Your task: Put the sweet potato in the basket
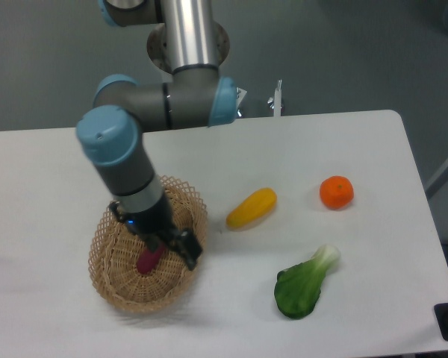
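A: How far along does the task look?

B: Nearly done, by the look of it. On the worktop (336,142), the basket (108,287) sits toward the front left corner, and the sweet potato (146,259) lies on the basket floor, near the centre. What seems left is only for the arm to move away.

A: And the gripper?

B: The gripper (181,250) hangs over the right half of the basket, well above the sweet potato. It does not appear to hold the tuber, but from this angle the camera cannot tell whether the jaws are spread or closed.

A: Any room to move?

B: Plenty upward. The basket's lattice rim stands well below the gripper, so a sideways exit should not catch it. Beyond the rim, the yellow vegetable (252,208) lies near the worktop's middle, the green leafy vegetable (302,286) toward the front edge, and the orange fruit (336,192) toward the right edge, all well apart from the basket.
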Controlling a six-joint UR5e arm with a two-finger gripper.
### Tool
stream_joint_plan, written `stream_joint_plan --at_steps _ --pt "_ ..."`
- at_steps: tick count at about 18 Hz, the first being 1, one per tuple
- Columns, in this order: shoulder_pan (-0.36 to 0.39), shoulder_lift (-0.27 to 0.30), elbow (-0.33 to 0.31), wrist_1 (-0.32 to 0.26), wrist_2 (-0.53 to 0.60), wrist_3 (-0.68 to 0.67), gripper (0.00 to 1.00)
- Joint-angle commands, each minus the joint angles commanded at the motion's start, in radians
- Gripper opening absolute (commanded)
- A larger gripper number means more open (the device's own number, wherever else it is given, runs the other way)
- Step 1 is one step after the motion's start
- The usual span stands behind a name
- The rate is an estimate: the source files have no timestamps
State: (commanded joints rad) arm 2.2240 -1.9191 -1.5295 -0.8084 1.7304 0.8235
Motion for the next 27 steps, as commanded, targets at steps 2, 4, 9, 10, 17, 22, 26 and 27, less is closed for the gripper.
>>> stream_joint_plan --at_steps 2,4,9,10,17,22,26,27 --pt "0.07 0.011 0.009 -0.002 -0.015 0.038 1.0" --pt "0.126 0.022 0.014 -0.003 -0.028 0.132 1.0" --pt "0.268 0.045 0.054 -0.113 -0.092 0.311 1.0" --pt "0.299 0.046 0.057 -0.123 -0.107 0.362 1.0" --pt "0.473 0.074 0.083 -0.25 -0.193 0.705 1.0" --pt "0.49 0.075 0.074 -0.261 -0.193 0.756 1.0" --pt "0.488 0.077 0.074 -0.259 -0.195 0.756 1.0" --pt "0.487 0.081 0.075 -0.259 -0.195 0.756 1.0"
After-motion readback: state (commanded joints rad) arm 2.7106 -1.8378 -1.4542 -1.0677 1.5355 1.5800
